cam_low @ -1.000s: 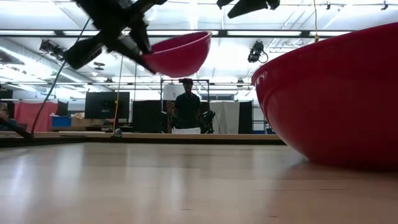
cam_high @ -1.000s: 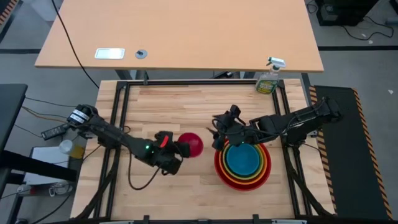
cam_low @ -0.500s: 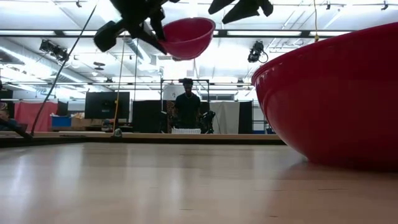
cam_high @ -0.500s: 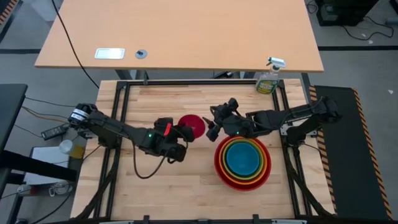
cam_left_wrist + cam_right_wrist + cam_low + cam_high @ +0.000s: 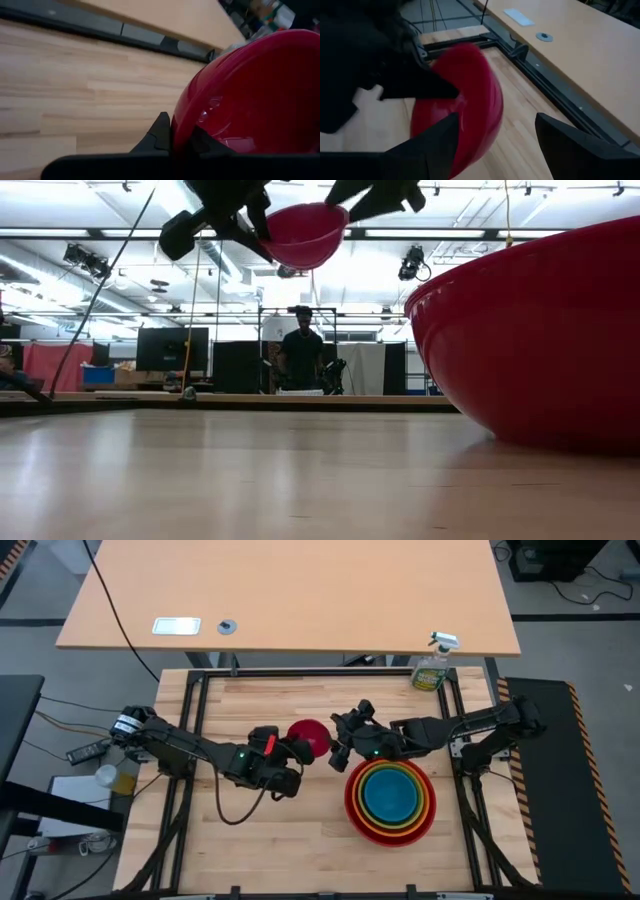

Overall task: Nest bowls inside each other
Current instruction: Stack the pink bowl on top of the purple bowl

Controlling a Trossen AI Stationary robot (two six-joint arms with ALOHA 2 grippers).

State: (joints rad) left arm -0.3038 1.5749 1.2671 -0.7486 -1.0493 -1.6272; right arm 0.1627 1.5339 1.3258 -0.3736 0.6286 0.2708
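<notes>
A small red bowl [image 5: 309, 738] hangs in the air over the middle of the table, with my left gripper [image 5: 293, 749] shut on its rim. In the low view the bowl [image 5: 300, 235] shows high up, its opening mostly upward. My right gripper [image 5: 339, 747] stands open just right of the bowl, with its two fingers [image 5: 435, 145] on either side of the bowl's right edge [image 5: 490, 115]. A stack of nested bowls [image 5: 390, 802], red outermost and blue innermost, rests on the table at the near right. My left gripper pinches the small bowl's rim [image 5: 173, 131] on the bowl's left side, one finger [image 5: 161, 134] outside the wall and one inside. It comes from the table's left, slanting slightly down. The bowl is lifted clear of the table. My right gripper: whether it touches the bowl, I cannot tell.
A spray bottle [image 5: 432, 668] stands at the table's far right corner. Black frame rails [image 5: 196, 730] run along the table's sides. The stack's big red outer bowl [image 5: 530, 330] fills the right of the low view. A person stands far back in the room.
My left gripper has risen and carried the small red bowl toward the table's far edge, turning as it went; the bowl stays clear of the table. My right gripper has moved from over the stack toward the table's left, up to the bowl, still open.
</notes>
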